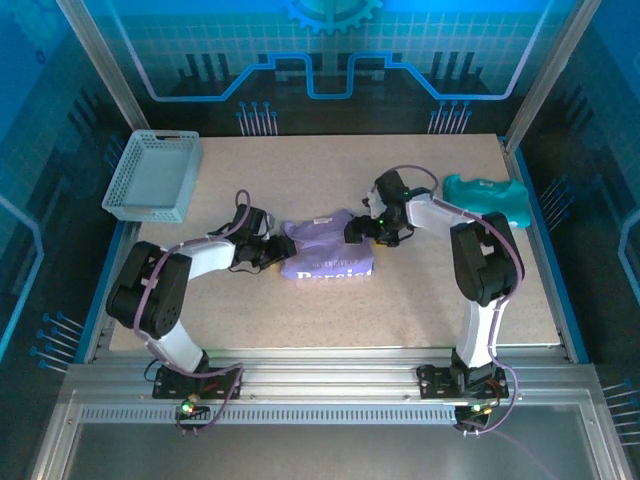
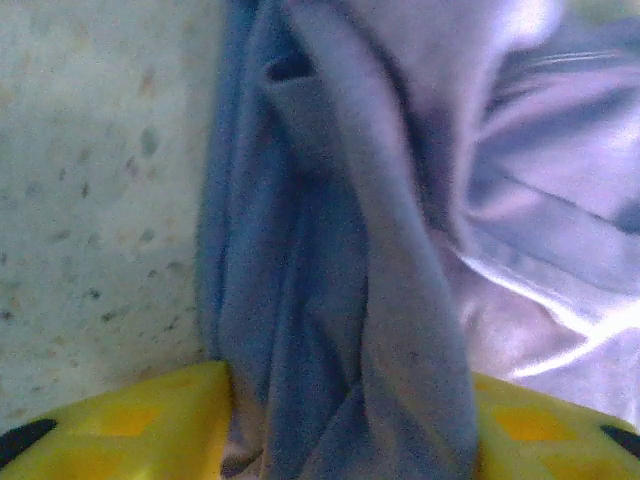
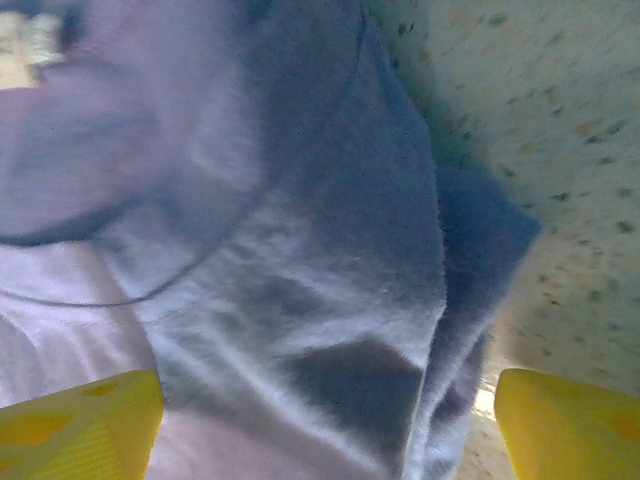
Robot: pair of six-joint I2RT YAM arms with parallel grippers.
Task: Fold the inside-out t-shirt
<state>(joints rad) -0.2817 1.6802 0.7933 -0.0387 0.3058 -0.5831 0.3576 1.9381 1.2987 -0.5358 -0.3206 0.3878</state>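
Note:
The inside-out t-shirt [image 1: 325,255], lavender with pale lettering, lies folded into a small rectangle at the middle of the table. My left gripper [image 1: 278,247] is at its left edge. In the left wrist view a thick fold of the shirt [image 2: 330,250] runs between the yellow fingers [image 2: 130,430], which stand apart, with the left gripper [image 2: 345,440] half closed. My right gripper [image 1: 352,232] is at the shirt's upper right edge. In the right wrist view it [image 3: 325,430] stands wide open over the cloth [image 3: 280,250], with a gap beside the right finger [image 3: 565,420].
A grey mesh basket [image 1: 152,177] stands at the back left of the table. A teal garment [image 1: 485,198] lies at the back right, behind the right arm. Bare speckled tabletop [image 1: 400,300] stretches in front of the shirt.

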